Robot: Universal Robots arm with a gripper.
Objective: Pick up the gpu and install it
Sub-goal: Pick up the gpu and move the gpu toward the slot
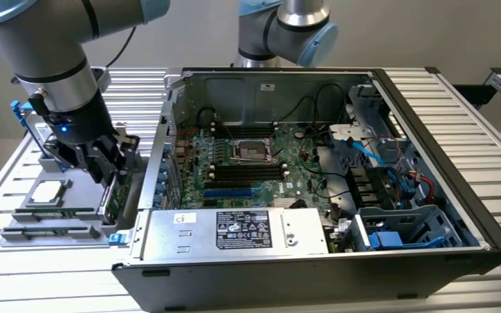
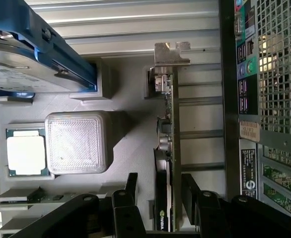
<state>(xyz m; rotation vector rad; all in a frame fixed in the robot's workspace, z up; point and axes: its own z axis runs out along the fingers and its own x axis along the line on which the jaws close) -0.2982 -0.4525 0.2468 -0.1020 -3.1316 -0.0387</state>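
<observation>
The gpu (image 2: 168,139) stands on edge in a slot of the grey parts tray (image 1: 81,189), its silver end bracket (image 2: 171,53) at the far end and its green board edge showing. In the exterior view the gpu (image 1: 111,199) sits just outside the computer case's wall on that view's left. My gripper (image 1: 109,171) has come down over it. In the wrist view the gripper (image 2: 160,191) is open, one black finger on each side of the card. A gap shows on the heatsink side, and the other finger is very near the board.
The open computer case (image 1: 459,163) lies on the slatted table with its motherboard (image 1: 242,163) and power supply (image 1: 233,229) exposed. The tray also holds a processor (image 2: 26,151), memory sticks (image 1: 50,214) and a hard drive in a blue frame (image 2: 21,64). A second arm (image 1: 286,32) stands behind the case.
</observation>
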